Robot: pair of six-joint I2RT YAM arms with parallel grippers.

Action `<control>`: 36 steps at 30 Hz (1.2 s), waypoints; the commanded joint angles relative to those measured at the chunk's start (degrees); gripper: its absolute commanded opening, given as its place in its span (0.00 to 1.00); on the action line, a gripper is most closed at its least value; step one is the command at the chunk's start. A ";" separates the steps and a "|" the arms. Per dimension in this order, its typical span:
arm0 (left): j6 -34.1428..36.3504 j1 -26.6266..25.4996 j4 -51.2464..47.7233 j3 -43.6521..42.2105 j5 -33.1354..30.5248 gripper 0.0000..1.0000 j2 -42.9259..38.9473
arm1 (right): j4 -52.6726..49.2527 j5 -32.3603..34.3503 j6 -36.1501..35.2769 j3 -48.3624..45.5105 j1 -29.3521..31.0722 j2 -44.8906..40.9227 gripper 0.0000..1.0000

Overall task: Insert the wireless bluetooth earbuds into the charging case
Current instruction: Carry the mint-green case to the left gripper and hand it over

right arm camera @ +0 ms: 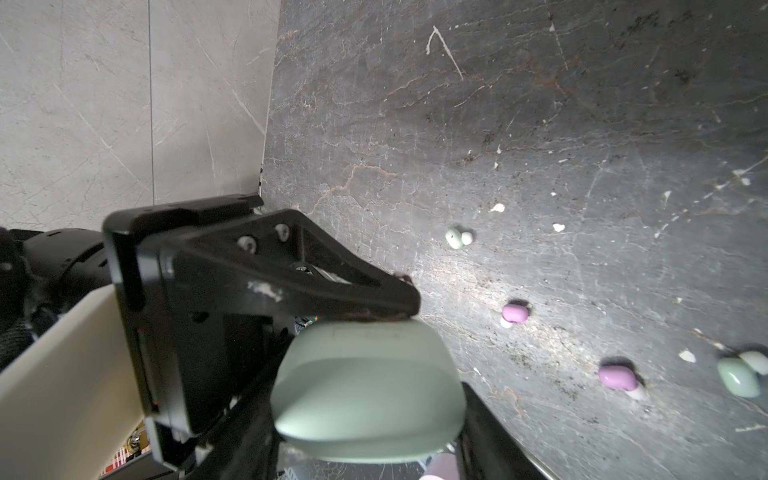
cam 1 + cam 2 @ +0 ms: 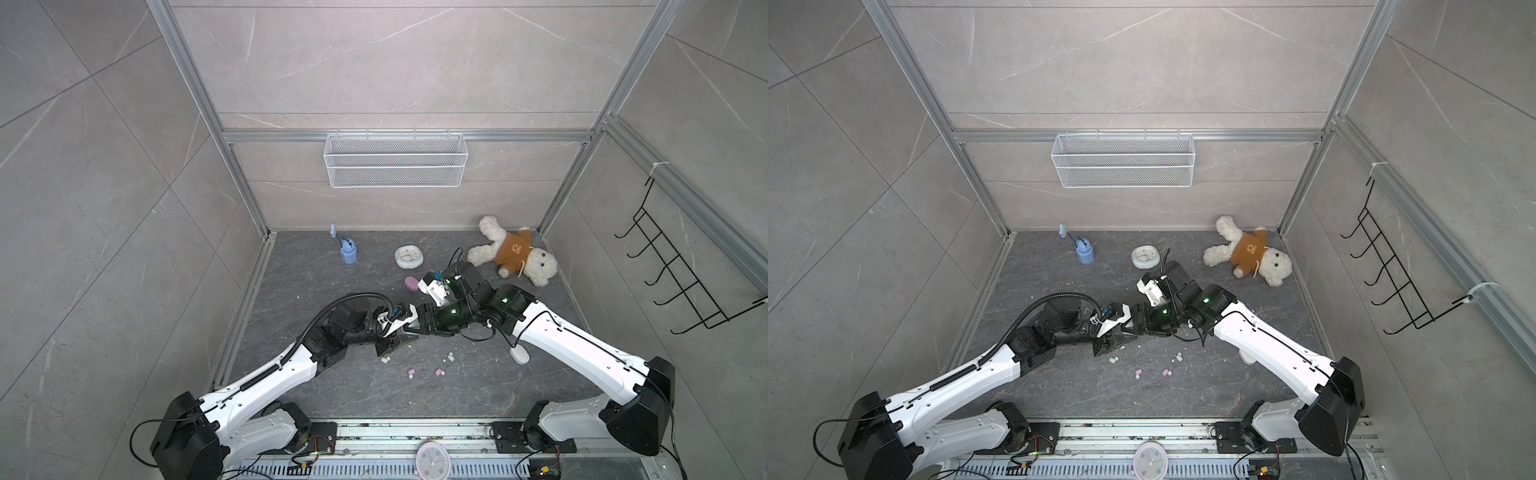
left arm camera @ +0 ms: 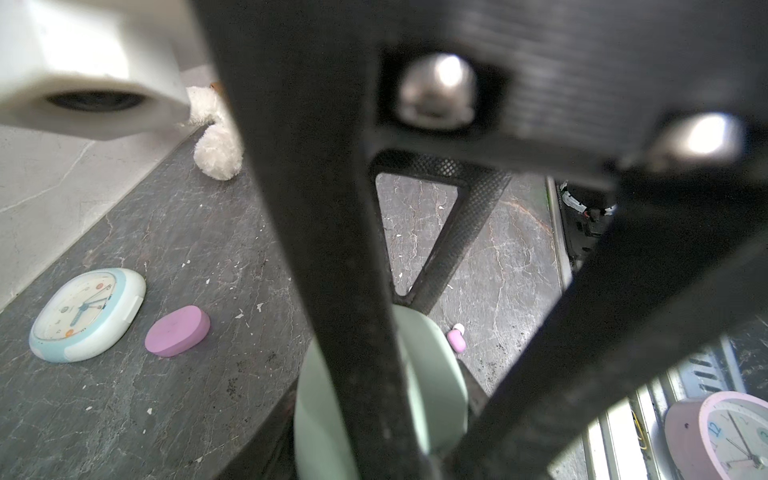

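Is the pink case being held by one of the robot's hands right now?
No, the pink case lies flat on the floor beside the blue-rimmed clock, with nothing gripping it.

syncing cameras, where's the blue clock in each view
both top views: blue clock on the floor near the back wall, left of the teddy bear
left wrist: blue clock beside the pink case
right wrist: not in it
shared landmark: teddy bear, except right wrist
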 commanded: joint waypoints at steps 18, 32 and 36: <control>0.54 -0.35 0.74 1.84 3.24 0.46 0.41 | 1.03 -2.46 1.26 1.56 0.46 -1.29 0.57; -0.21 -0.43 0.59 2.28 3.88 0.38 0.43 | 0.94 -2.42 1.61 1.22 0.54 -1.64 0.62; -0.69 -0.42 0.80 2.20 3.84 0.37 0.13 | 1.22 -2.07 1.88 0.54 0.60 -2.24 0.69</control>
